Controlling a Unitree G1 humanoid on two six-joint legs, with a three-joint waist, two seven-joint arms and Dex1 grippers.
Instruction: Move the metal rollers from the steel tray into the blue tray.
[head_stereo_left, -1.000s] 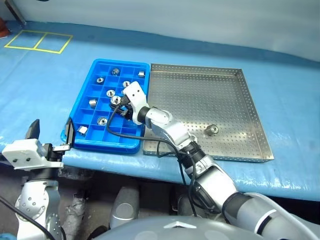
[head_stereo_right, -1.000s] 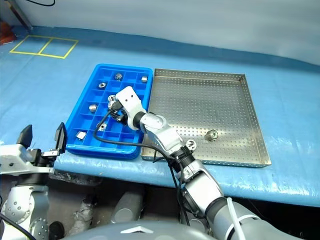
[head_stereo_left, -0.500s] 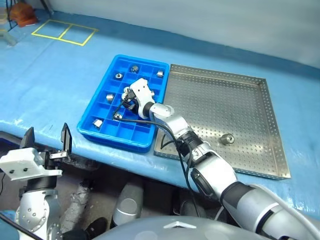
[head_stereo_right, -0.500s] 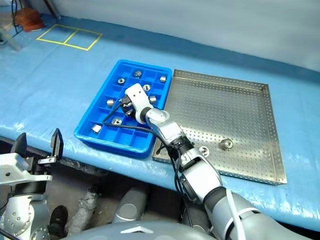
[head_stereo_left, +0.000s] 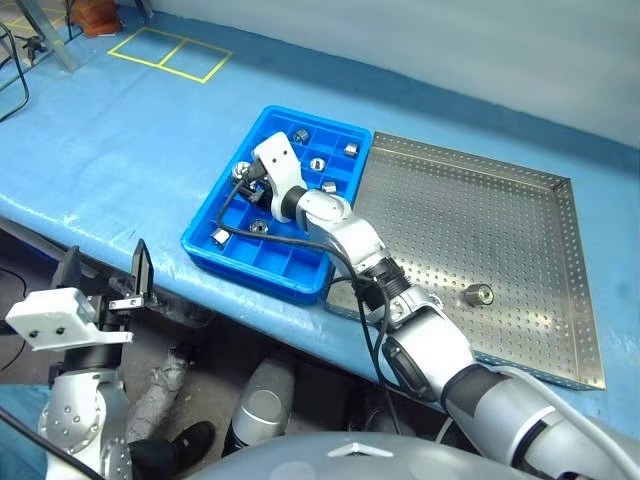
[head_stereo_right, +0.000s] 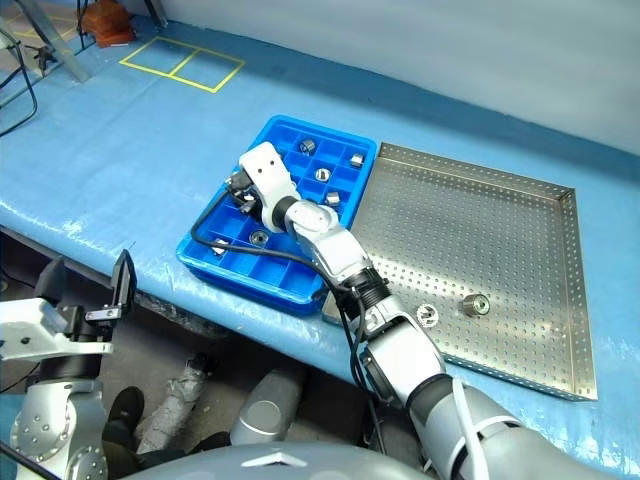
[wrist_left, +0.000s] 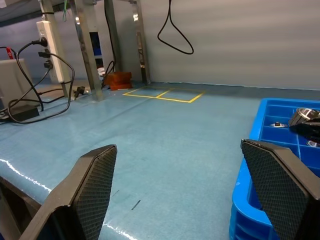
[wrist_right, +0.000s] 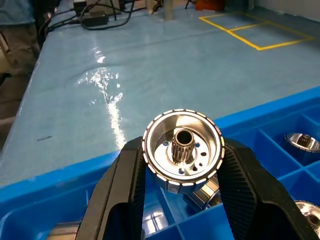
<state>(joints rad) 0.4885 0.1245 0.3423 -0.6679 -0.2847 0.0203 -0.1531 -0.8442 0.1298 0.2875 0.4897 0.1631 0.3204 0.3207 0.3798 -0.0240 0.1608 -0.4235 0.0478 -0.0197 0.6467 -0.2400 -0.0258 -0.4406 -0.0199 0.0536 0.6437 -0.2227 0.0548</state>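
Note:
My right gripper (head_stereo_left: 243, 175) is shut on a shiny metal roller (wrist_right: 182, 150) and holds it level above the left side of the blue tray (head_stereo_left: 262, 272). Several rollers lie in separate cells of that tray, among them one at the far end (head_stereo_left: 299, 134) and one near the front (head_stereo_left: 258, 227). To the right of the blue tray lies the steel tray (head_stereo_left: 470, 200), and two rollers rest on its perforated floor near the front. My left gripper (head_stereo_left: 105, 272) hangs open and empty off the table's front edge, left of the blue tray (wrist_left: 260, 150).
The black cable (head_stereo_left: 270, 242) from my right wrist droops over the blue tray's front cells. Yellow taped squares (head_stereo_left: 170, 50) mark the blue table cover at the far left. Metal posts, a power strip (wrist_left: 47, 30) and cables stand beyond the table's left end.
The whole view has swung to the left. My right gripper has risen a little with the roller and gone towards the blue tray's left side. The left gripper has moved too, staying at the same height.

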